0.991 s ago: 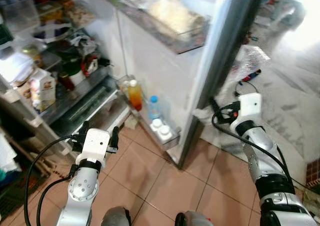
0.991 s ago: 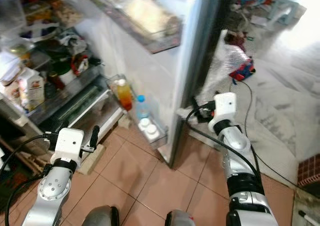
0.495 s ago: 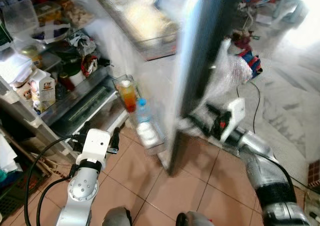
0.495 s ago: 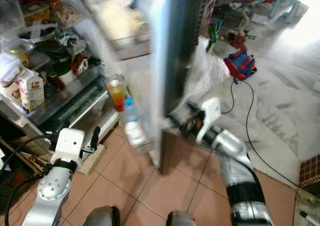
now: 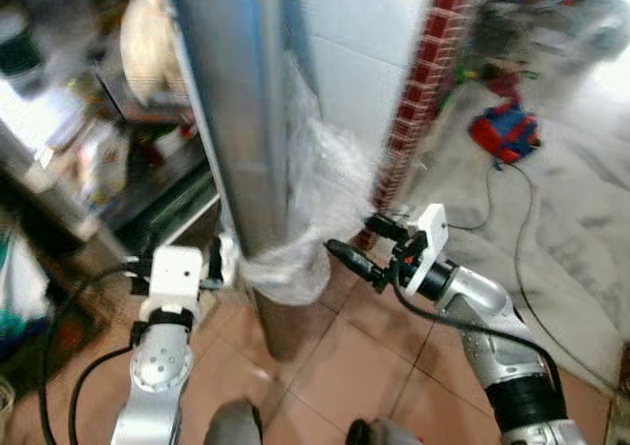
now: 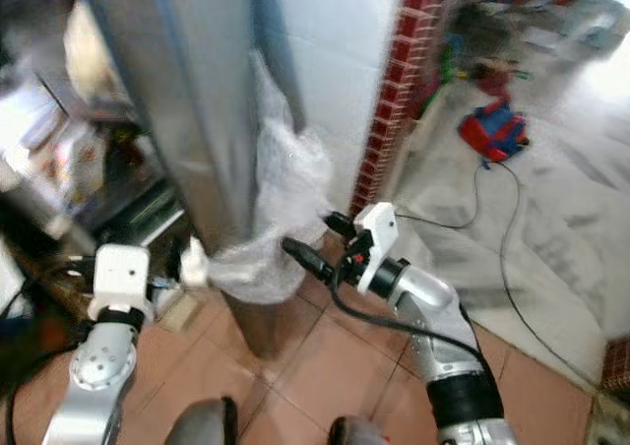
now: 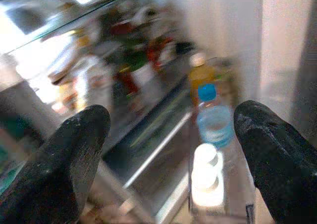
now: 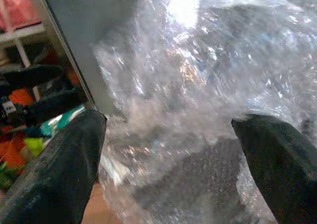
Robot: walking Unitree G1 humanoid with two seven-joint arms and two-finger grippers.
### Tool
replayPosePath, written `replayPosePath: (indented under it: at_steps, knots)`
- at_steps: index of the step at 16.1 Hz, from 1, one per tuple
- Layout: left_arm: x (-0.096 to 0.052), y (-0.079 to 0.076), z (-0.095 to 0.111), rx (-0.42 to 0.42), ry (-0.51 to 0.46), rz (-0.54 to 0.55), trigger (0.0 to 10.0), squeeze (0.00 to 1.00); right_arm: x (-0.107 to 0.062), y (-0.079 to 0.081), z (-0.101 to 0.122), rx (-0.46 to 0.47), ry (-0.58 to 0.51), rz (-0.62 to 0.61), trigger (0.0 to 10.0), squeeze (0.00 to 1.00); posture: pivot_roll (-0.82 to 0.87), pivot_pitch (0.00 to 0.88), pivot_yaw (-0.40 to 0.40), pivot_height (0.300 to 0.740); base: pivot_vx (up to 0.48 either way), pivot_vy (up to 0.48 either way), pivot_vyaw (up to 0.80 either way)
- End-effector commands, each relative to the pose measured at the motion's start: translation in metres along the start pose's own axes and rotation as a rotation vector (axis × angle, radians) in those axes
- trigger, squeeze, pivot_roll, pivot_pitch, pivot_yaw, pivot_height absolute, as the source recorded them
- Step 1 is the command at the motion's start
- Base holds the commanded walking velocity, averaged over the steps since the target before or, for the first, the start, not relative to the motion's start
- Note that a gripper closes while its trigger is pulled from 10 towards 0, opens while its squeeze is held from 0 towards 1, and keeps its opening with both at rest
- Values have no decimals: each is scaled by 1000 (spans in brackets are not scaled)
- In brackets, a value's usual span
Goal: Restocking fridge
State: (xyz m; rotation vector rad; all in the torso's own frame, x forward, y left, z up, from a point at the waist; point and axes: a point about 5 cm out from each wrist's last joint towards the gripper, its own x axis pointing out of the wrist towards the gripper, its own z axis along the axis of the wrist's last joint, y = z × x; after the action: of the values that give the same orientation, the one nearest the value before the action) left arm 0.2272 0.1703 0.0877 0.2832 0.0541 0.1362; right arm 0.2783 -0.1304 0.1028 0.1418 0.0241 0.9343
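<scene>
The silver fridge door (image 5: 231, 120) stands nearly edge-on, with crumpled clear plastic wrap (image 5: 315, 219) hanging from its lower part. My right gripper (image 5: 356, 243) is open, fingertips at the wrap on the door's outer side; in the right wrist view the wrap (image 8: 198, 100) lies between its fingers (image 8: 64, 169). My left gripper (image 5: 175, 260) is open and low, on the door's inner side. Between its fingers (image 7: 74, 154) I see the door shelf with a blue-capped water bottle (image 7: 213, 120), an orange-drink bottle (image 7: 200, 75) and white-capped bottles (image 7: 205, 177). Blurred fridge shelves (image 7: 99, 85) hold food.
A red brick-patterned column (image 5: 423, 81) rises right of the door. A red and blue bag (image 5: 504, 130) and a black cable (image 5: 512, 209) lie on the grey floor to the right. Brown floor tiles (image 5: 335, 366) are underfoot.
The fridge door has swung far to the left, hiding its lower inner shelf from the head views. My right gripper has followed it leftward against the plastic wrap. The left arm has barely moved.
</scene>
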Motion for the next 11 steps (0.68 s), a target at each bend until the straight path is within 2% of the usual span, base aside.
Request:
replayPosePath:
  at_steps: [1, 6, 8, 10, 11]
  knots:
    - [-3, 9, 3, 10, -15, 65, 10000, 0, 0, 6, -4, -14, 11, 0, 10000, 0, 157, 101, -15, 740, 0, 0, 800]
    - [-3, 10, 4, 14, -21, 75, 10000, 0, 3, 14, -15, -45, 34, -23, 10000, 0, 165, 102, -17, 740, 0, 0, 800]
    - [-3, 10, 5, 14, -24, 77, 10000, 0, 2, 8, -17, -58, 37, -86, 10000, 0, 165, 102, -17, 740, 0, 0, 800]
    - [-2, 7, 4, 8, -26, 47, 10000, 0, 1, -7, -18, -113, 43, -217, 10000, 0, 167, 99, -14, 740, 0, 0, 0]
    - [0, 5, 4, 7, -24, 35, 10000, 0, -2, -17, -17, -158, 42, -329, 10000, 0, 166, 94, -12, 740, 0, 0, 0]
